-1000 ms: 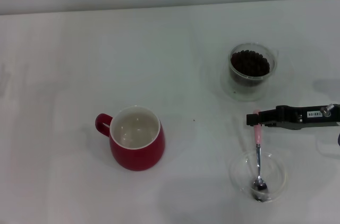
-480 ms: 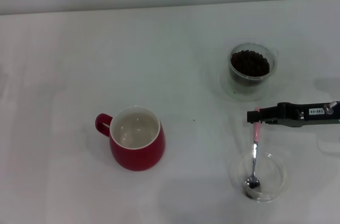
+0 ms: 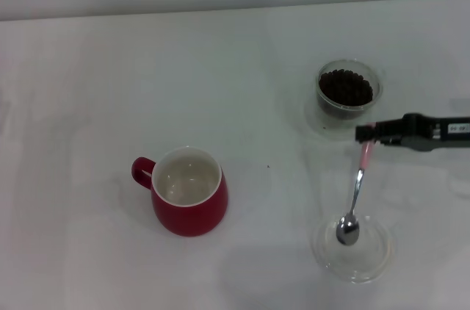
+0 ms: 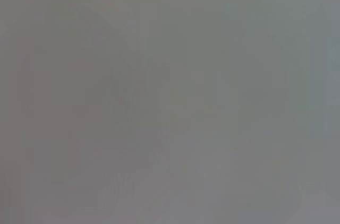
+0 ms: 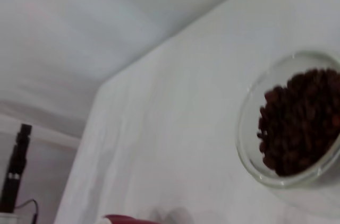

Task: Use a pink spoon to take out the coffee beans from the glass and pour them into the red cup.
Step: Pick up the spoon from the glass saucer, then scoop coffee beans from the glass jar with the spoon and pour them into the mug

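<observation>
My right gripper (image 3: pixel 367 134) reaches in from the right edge of the head view and is shut on the pink spoon (image 3: pixel 357 189) by the top of its pale pink handle. The spoon hangs down, its silver bowl just above the rim of a shallow clear dish (image 3: pixel 351 251). Right behind the gripper stands the glass (image 3: pixel 347 97), full of dark coffee beans (image 3: pixel 344 87); the right wrist view shows the glass (image 5: pixel 254 160) and beans (image 5: pixel 300 120) close by. The red cup (image 3: pixel 188 192) stands to the left, white inside, handle pointing left. My left gripper is out of the head view.
Everything rests on a white table (image 3: pixel 220 67). A tiny dark speck (image 3: pixel 268 167) lies between the red cup and the dish. In the right wrist view my left gripper shows beyond the table's edge.
My right gripper has lifted the spoon out of the shallow dish and moved back and to the right, closer to the glass. The spoon's bowl rose from the dish's bottom to above its rim.
</observation>
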`<state>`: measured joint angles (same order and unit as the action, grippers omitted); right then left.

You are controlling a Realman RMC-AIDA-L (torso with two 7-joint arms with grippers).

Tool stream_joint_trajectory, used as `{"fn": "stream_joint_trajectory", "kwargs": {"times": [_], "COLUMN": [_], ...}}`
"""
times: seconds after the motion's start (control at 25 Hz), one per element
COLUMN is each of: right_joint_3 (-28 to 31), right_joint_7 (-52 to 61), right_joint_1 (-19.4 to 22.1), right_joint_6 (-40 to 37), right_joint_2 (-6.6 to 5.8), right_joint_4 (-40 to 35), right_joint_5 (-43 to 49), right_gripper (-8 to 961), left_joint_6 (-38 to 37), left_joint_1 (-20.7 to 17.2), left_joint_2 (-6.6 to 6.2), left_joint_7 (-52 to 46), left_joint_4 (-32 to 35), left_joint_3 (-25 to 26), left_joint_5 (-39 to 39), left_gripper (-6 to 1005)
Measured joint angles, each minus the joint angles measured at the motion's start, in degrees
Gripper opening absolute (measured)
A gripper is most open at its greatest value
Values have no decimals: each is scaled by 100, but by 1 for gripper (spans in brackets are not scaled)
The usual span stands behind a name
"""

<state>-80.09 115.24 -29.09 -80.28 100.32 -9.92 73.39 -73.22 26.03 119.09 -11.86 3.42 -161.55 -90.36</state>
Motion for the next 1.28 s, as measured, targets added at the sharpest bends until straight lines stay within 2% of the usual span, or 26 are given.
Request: {"fn": "stream_joint_trajectory", "kwargs": {"times": [0.16,0.28,0.48,0.56,0.68,0.84,1.0,1.12,1.28], "right_joint_3": [422,927,1791,2134,2314,2603,2600,2585,2587], "right_joint_7": [-10,-22,-345,-936,-1320,-1944,-2570,-3054,-3407], "right_joint_1": [58,136,195,101,9,-90,-97,-42,-2], "right_joint_6": [-186,-268,-119,48,112,496,945,1033,1040], "right_joint_2": [-116,-104,161,306,366,535,670,733,754], "right_joint_4": [-146,-473,-1223,-1455,-1490,-1556,-1619,-1621,-1604], "right_joint_5": [0,0,14,32,30,29,47,62,64], "right_gripper": [148,148,148,148,148,148,149,149,149], "left_joint_6": [0,-5,-8,-9,-9,-9,-9,-9,-9], "left_joint_1": [-15,-16,2,22,47,58,22,16,16], "left_joint_2": [0,0,0,0,0,7,13,18,18], "left_joint_7": [0,0,0,0,0,0,0,0,0], "left_joint_4": [0,0,0,2,18,33,36,44,52], "left_joint_3": [0,0,0,0,0,0,0,0,0], "left_joint_5": [0,1,1,1,1,1,1,1,1], "left_gripper": [891,891,891,891,892,892,892,891,891]}}
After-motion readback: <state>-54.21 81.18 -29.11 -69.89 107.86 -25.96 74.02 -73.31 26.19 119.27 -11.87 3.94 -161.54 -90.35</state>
